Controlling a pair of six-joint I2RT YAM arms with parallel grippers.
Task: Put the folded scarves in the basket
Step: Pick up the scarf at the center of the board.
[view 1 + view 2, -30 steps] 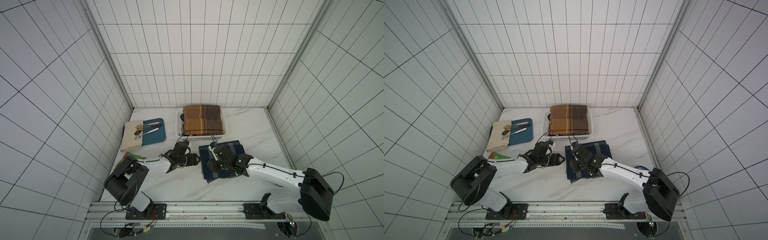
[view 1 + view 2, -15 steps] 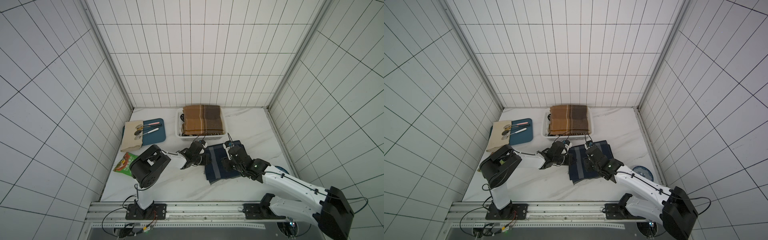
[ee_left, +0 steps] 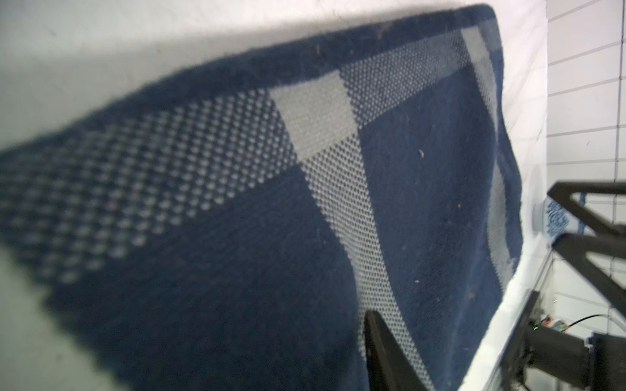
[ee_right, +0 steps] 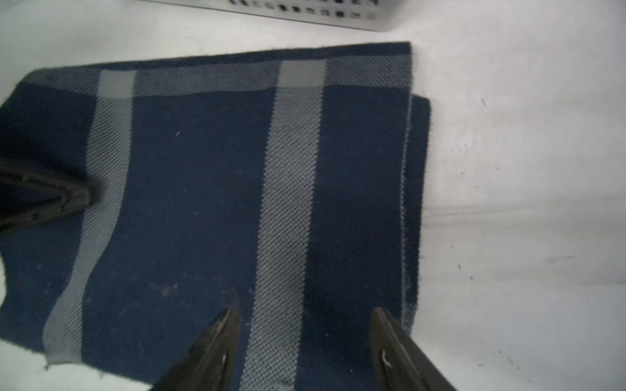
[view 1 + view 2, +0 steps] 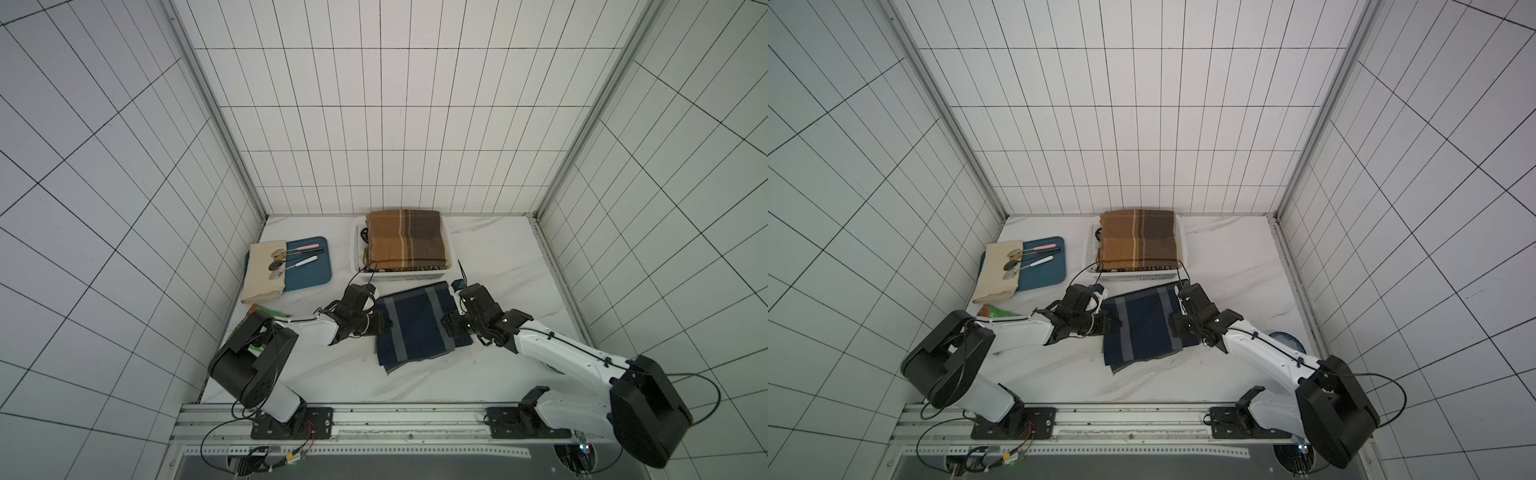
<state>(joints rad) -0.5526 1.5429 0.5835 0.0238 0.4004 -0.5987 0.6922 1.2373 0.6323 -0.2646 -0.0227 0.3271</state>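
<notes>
Scarf: the folded navy-blue woven scarf with grey stripes (image 5: 415, 324) (image 5: 1142, 328) (image 4: 210, 189) is lying flat on the white marble tabletop (image 5: 498, 257), just on the near side of the basket and not in it.
Basket: the white perforated plastic basket (image 5: 399, 276) (image 5: 1133, 277) is sitting at the far middle of the table, carrying a folded brown plaid scarf (image 5: 407, 241) that is covering most of its opening.
Left claw: your left gripper (image 5: 380, 324) (image 5: 1113, 324) is sitting at the navy scarf's left edge. Only one finger (image 3: 382, 355) is showing in its wrist view, over the cloth, but the gripper is partly open.
Right claw: your right gripper (image 5: 446, 326) (image 4: 303, 313) is hanging over the scarf's right side, released. Its fingers (image 4: 216, 345) are standing apart on either side of a grey stripe.
Left side: a dark blue flat tray (image 5: 311, 274) with a beige cloth (image 5: 264, 274) and spoons (image 5: 276, 264) is sitting left of the basket, well apart from the navy scarf.
</notes>
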